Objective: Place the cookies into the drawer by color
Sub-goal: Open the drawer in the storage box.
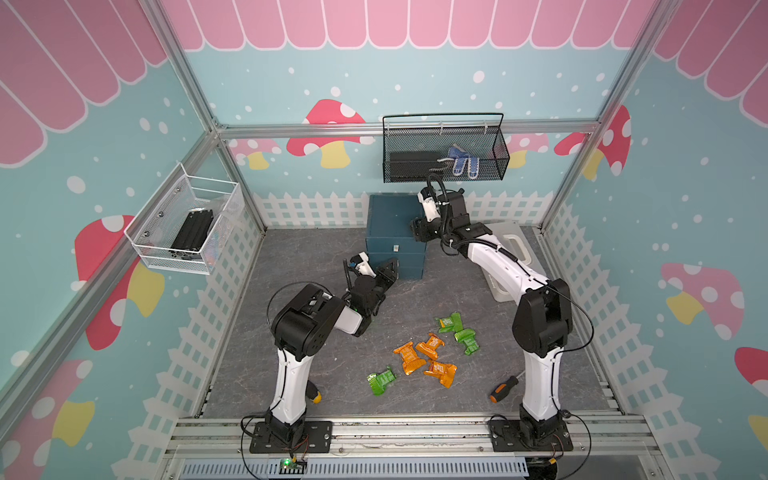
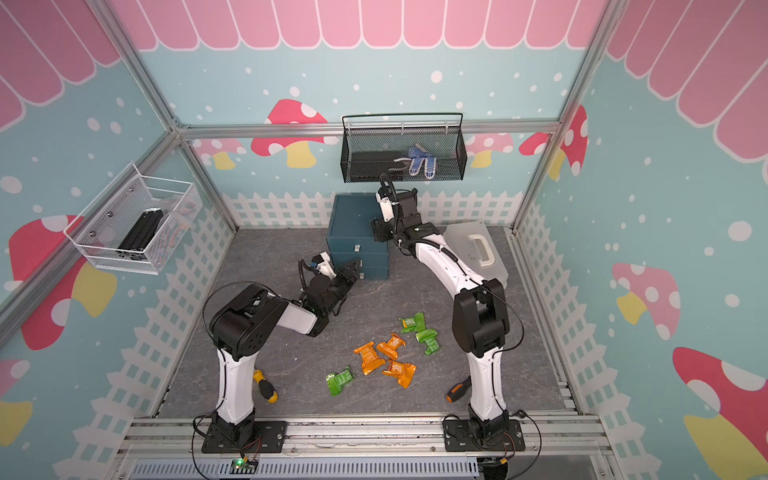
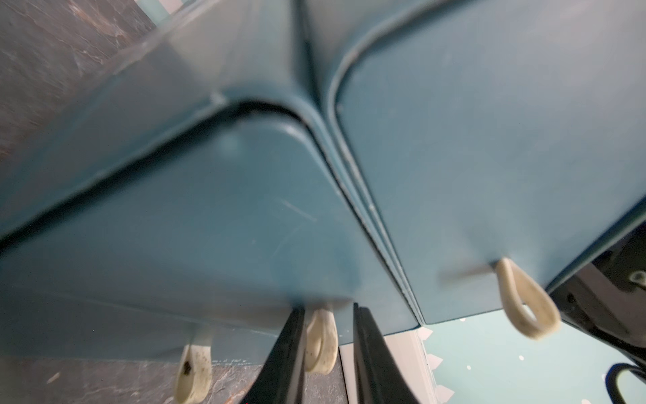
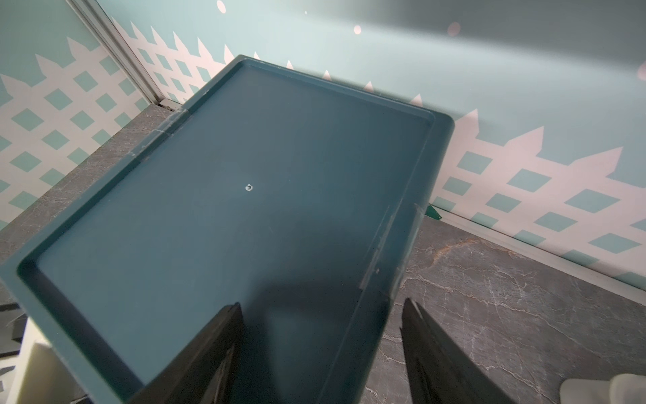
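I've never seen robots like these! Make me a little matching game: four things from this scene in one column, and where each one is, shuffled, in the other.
Things:
1. left gripper
2. right gripper
3. orange cookies
4. orange-handled screwdriver

Places:
A. lying beside the right arm
B. jaws either side of the middle tab handle
C. clustered between green cookies
D. jaws apart over the top of the drawer

Pairs: 1-B, 2-D, 3-C, 4-A
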### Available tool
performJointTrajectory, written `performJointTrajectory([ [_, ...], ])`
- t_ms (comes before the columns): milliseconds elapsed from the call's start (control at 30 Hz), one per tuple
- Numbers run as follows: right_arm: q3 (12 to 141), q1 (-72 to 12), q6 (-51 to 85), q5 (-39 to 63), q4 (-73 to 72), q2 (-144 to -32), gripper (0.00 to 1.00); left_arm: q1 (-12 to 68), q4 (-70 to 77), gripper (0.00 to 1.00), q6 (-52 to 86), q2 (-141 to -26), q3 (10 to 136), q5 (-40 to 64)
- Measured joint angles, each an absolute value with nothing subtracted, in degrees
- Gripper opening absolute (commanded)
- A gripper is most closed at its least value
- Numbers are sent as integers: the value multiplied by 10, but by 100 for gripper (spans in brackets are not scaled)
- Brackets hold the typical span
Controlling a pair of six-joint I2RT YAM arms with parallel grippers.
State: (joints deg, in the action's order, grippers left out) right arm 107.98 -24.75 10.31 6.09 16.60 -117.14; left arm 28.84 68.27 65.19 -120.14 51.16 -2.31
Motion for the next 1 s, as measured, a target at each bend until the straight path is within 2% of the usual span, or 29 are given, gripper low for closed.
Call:
performJointTrajectory([
  [67, 1080, -248, 103, 61, 165, -1171, 74, 289, 685, 31, 654, -1206, 514, -19],
  [233, 1079, -247, 103, 60, 164, -1171, 74, 289, 684, 31, 655, -1209, 519, -15],
  [333, 1079, -247, 103, 60, 163, -1171, 74, 289, 685, 43, 655, -1209, 519, -15],
  [400, 1079, -247, 103, 60, 162, -1171, 74, 289, 684, 43, 655, -1209, 519, -13],
  [700, 1078, -247, 103, 60, 162, -1171, 74, 288, 684, 26, 652, -1209, 518, -15],
  [733, 1078, -247, 103, 60, 162, -1171, 74, 287, 684, 21, 651, -1209, 518, -15],
  [800, 1078, -247, 103, 60, 162, -1171, 74, 286, 684, 6, 653, -1209, 518, -15],
  [867, 1078, -247, 103, 60, 162, -1171, 74, 285, 684, 0, 648, -1209, 518, -14],
  [1000, 1078, -247, 103, 61, 162, -1171, 74, 285, 684, 0, 642, -1209, 517, -14],
])
